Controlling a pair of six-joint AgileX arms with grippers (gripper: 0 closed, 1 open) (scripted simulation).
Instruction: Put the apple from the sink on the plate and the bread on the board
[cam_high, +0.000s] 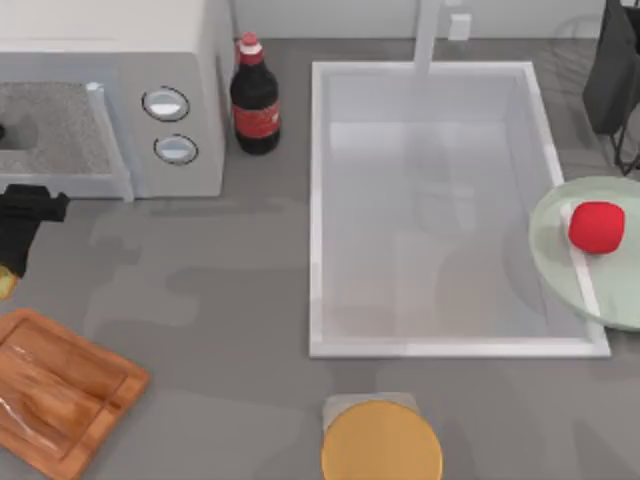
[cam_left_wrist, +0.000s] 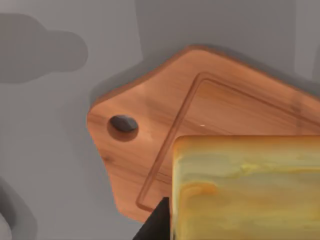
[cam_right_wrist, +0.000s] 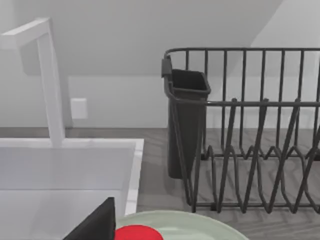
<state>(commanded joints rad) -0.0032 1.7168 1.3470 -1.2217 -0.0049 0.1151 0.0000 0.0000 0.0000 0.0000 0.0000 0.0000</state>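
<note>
While the apple (cam_high: 596, 227) lies on the plate (cam_high: 550, 250), left jaws at the desk's (cam_high: 220, 300) left edge grip the bread (cam_left_wrist: 245, 187) above the board (cam_high: 50, 395); right jaws' state: cannot tell.

A rendered kitchen counter; a white-rimmed sink (cam_high: 318, 210) with a white faucet (cam_right_wrist: 50, 80) is set into the grey worktop; a microwave (cam_high: 110, 95) stands far left, a dark bottle (cam_high: 255, 98) beside it; a wire dish rack (cam_right_wrist: 250, 130) sits far right; a wooden cutting board (cam_high: 55, 392) lies near left.
</note>
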